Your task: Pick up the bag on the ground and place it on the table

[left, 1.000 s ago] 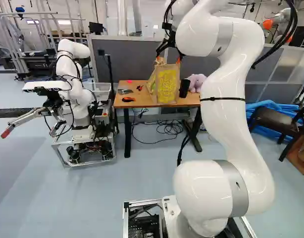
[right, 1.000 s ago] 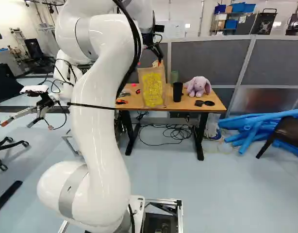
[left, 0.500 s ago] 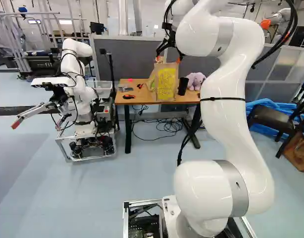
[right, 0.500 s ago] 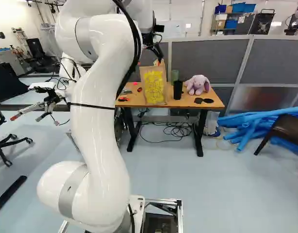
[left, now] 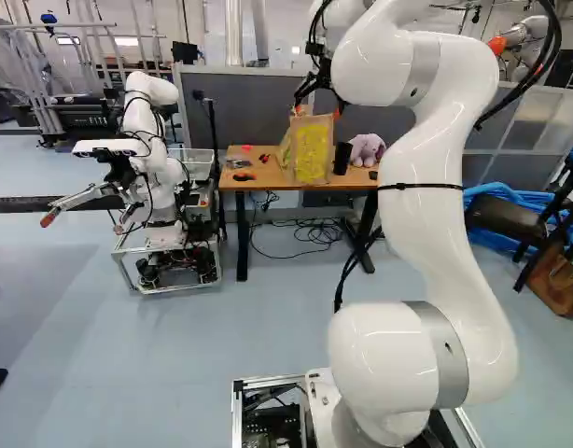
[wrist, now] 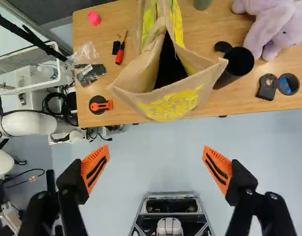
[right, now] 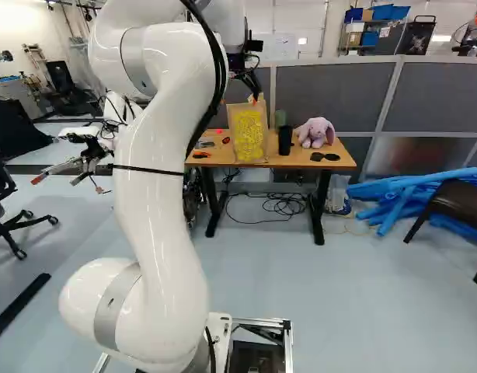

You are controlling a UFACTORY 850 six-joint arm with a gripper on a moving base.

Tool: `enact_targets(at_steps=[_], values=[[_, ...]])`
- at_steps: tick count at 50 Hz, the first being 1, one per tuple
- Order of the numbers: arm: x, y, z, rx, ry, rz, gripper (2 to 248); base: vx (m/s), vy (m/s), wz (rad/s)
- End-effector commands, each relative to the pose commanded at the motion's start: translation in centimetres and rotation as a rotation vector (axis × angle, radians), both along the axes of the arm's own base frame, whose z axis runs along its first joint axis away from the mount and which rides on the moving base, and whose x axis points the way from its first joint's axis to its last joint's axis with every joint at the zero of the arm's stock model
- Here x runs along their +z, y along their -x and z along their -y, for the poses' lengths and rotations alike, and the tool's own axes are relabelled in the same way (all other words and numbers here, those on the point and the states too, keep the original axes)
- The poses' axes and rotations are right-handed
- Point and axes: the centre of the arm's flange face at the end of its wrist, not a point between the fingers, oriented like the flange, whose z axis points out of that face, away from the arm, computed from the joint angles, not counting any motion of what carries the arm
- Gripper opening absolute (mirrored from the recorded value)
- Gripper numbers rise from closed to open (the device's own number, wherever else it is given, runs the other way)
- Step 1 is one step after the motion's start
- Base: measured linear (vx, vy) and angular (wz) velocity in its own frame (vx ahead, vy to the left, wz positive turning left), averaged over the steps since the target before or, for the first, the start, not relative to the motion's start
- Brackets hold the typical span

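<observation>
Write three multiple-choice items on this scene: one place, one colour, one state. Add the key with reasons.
1. Where is the paper bag?
A) on the floor
B) on the table
C) on a chair

2. What colour is the plush rabbit?
A) lilac
B) green
C) red

3. How is the gripper?
A) shut on the bag
B) shut, empty
C) open

Key:
1 B: both base views show it upright on the tabletop.
2 A: its pale purple body shows in the wrist view.
3 C: its orange pads stand wide apart, holding nothing.
</observation>
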Motion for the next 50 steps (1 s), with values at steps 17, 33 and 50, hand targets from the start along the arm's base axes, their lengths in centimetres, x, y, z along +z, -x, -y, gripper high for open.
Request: enact_targets(at_steps=[17, 33, 50], values=[[0.0, 0.0, 0.0, 0.0, 0.0, 0.0, 247, -0.101, -0.003, 0.009], [0.0, 0.0, 0.0, 0.0, 0.0, 0.0, 247, -0.102, 0.0, 0.009], [-0.08, 0.03, -0.02, 0.0, 0.001, 0.003, 247, -0.02, 0.001, 0.003]])
